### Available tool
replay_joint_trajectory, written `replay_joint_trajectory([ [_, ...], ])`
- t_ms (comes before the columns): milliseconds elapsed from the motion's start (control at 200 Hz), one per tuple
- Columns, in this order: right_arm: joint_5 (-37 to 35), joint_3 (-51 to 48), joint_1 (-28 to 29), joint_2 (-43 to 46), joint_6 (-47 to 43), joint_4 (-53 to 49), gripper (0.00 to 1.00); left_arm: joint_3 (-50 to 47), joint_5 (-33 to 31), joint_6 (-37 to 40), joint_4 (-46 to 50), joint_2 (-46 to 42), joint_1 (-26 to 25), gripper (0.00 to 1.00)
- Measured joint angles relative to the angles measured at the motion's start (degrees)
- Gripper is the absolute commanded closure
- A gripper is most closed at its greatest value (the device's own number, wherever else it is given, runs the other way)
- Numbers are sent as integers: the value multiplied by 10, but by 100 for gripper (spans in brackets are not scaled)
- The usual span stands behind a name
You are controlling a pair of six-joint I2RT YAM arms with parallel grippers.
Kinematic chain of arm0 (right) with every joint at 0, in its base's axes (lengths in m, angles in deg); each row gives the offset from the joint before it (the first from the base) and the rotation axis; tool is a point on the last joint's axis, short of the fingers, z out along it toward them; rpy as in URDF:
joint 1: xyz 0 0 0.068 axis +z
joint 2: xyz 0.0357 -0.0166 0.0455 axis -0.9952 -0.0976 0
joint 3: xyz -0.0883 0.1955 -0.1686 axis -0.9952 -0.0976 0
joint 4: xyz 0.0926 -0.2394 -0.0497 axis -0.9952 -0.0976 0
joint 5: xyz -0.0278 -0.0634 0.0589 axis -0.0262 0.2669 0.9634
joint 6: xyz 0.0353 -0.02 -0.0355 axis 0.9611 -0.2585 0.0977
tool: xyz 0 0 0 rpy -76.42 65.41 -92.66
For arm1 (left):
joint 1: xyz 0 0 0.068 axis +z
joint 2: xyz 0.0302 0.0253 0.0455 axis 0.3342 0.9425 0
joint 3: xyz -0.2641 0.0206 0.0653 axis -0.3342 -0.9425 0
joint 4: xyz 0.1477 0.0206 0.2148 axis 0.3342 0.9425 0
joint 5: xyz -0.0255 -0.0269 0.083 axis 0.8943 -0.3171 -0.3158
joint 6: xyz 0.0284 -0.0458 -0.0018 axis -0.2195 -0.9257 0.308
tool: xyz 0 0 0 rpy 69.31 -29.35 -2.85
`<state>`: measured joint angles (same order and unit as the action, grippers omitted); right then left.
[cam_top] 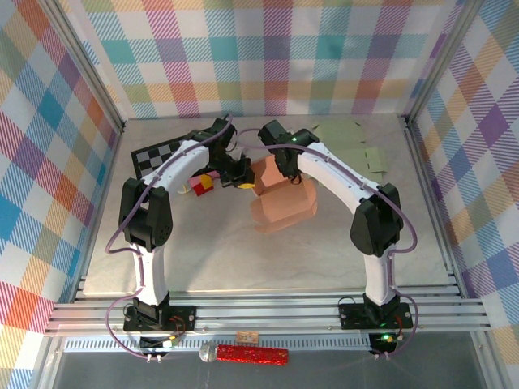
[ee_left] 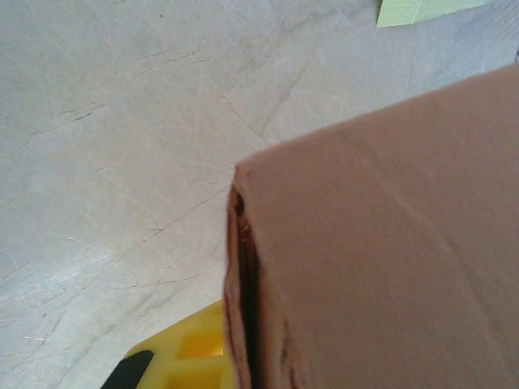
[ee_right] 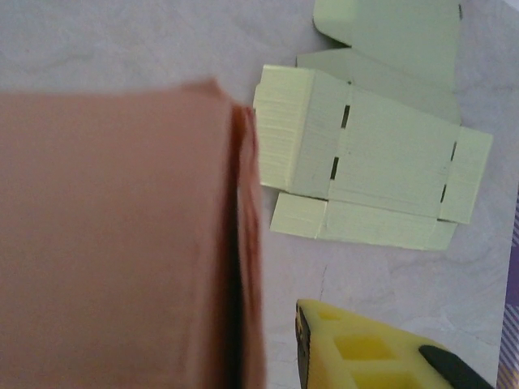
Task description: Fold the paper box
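Observation:
The salmon-pink paper box (cam_top: 282,203) is in the middle of the table, partly formed, with an upper part (cam_top: 268,174) raised between the two arms. My left gripper (cam_top: 241,181) is at the box's left edge. In the left wrist view its yellow finger (ee_left: 182,356) presses against a doubled wall of the box (ee_left: 373,259), shut on it. My right gripper (cam_top: 284,166) is over the box's top. In the right wrist view its yellow finger (ee_right: 365,352) stands clear of the box's edge (ee_right: 247,267), with bare table between them. The other finger is hidden by the box.
Pale green flat box blanks (cam_top: 349,134) (ee_right: 381,174) lie at the back right. A black-and-white checkerboard (cam_top: 158,154) lies at the back left, and a small red and yellow block (cam_top: 203,186) sits beside the left arm. Metal rails (cam_top: 268,312) run along the near edge.

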<state>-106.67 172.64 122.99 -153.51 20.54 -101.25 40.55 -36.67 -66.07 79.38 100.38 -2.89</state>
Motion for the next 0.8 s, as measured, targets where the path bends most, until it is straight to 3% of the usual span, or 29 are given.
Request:
replay_joint_trajectory([
  [110, 6, -12, 0, 2, 2, -1, 83, 0, 0, 0, 0, 0, 0, 100],
  [245, -3, -5, 0, 0, 4, -2, 100, 1, 0, -1, 0, 0, 0, 100],
  [455, -28, 41, 0, -28, 14, -29, 100, 10, 0, -2, -2, 0, 0, 100],
  [630, -35, 42, 1, -34, 21, -37, 61, 10, -1, -4, 1, 0, -2, 100],
  [700, -34, 47, 0, -34, 19, -38, 56, 10, -4, -4, 2, 0, -2, 100],
  [800, -31, 66, -4, -34, 17, -40, 58, 10, -4, -4, 2, 0, -2, 100],
])
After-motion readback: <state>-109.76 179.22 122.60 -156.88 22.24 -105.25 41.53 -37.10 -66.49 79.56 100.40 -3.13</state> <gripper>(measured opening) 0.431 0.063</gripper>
